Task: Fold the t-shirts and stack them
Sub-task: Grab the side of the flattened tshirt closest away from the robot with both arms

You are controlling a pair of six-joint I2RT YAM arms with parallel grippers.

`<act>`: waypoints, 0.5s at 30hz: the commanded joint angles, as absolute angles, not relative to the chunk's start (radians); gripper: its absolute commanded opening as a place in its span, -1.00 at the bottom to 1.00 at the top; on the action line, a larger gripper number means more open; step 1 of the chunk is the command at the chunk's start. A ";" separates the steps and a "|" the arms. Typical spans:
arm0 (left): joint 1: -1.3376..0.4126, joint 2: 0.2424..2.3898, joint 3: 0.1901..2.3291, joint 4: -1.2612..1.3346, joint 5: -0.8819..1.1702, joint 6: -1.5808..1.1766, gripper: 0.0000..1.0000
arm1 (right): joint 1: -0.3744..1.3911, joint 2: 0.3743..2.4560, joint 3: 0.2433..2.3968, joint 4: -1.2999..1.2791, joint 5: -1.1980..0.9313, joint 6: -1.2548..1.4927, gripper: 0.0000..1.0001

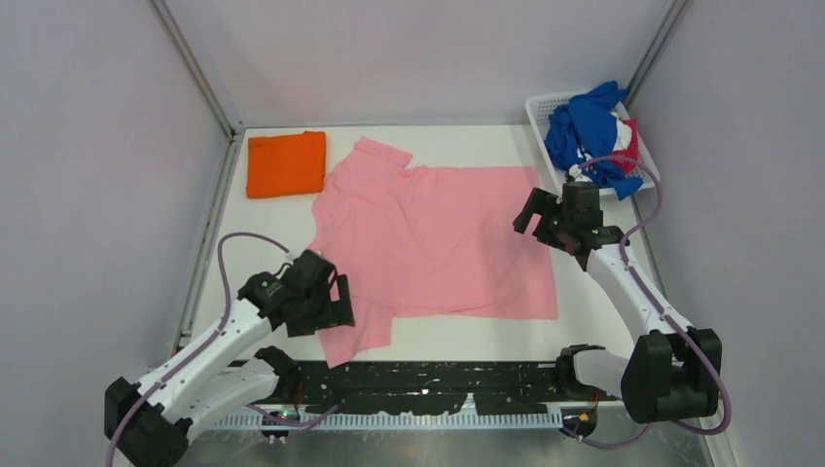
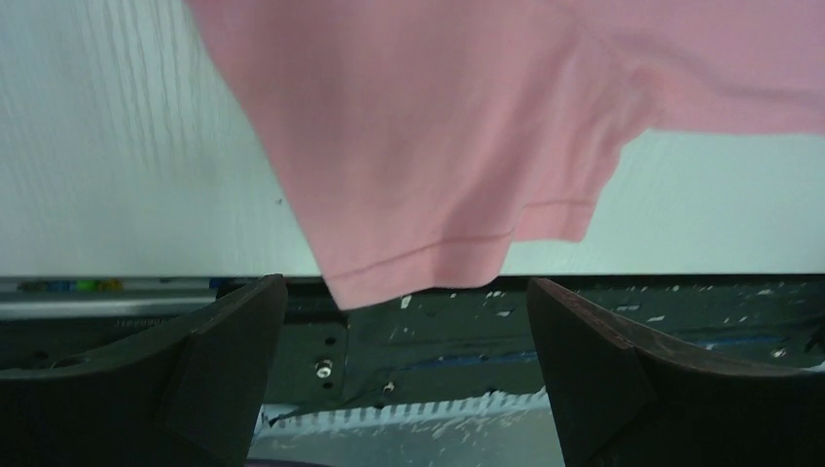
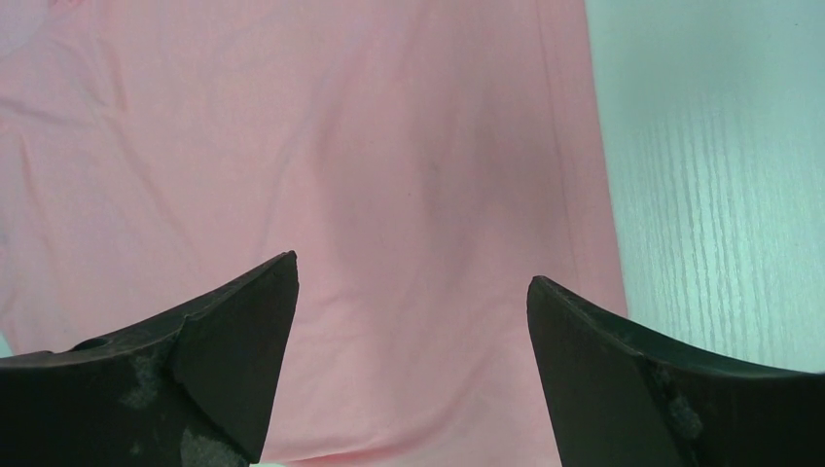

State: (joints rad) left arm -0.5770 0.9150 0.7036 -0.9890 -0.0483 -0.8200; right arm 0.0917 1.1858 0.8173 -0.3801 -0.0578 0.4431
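A light pink t-shirt (image 1: 438, 238) lies spread flat on the white table, neck to the left. A folded orange t-shirt (image 1: 286, 163) lies at the back left. Blue (image 1: 582, 126), magenta (image 1: 630, 136) and white (image 1: 576, 171) shirts are heaped in a white basket (image 1: 541, 107) at the back right. My left gripper (image 1: 334, 304) is open and empty, hovering by the near sleeve (image 2: 438, 224), which hangs over the table's front edge. My right gripper (image 1: 533, 212) is open and empty above the shirt's hem edge (image 3: 574, 146).
A black perforated strip (image 1: 438, 375) runs along the table's near edge. Grey walls and metal posts close the cell on three sides. White tabletop (image 1: 457, 146) shows behind the pink shirt and to its right (image 3: 710, 175).
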 commanded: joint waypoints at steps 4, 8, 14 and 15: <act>-0.741 0.706 0.523 -1.116 -0.046 -1.049 0.71 | 0.085 1.134 0.790 -0.306 -0.066 0.471 0.91; -0.769 0.733 0.473 -1.062 -0.022 -1.063 0.38 | 0.083 1.145 0.794 -0.311 -0.058 0.468 0.91; -0.772 0.872 0.496 -1.028 -0.033 -1.010 0.02 | 0.084 1.141 0.789 -0.323 -0.022 0.459 0.91; -0.772 0.892 0.499 -1.004 -0.026 -1.002 -0.03 | 0.083 1.140 0.789 -0.323 -0.019 0.459 0.91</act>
State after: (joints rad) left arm -0.7666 0.8326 0.4767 -1.0603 -0.0307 -1.0157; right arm 0.0864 1.1522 0.7876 -0.3515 -0.0551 0.4564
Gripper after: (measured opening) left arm 0.525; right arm 0.954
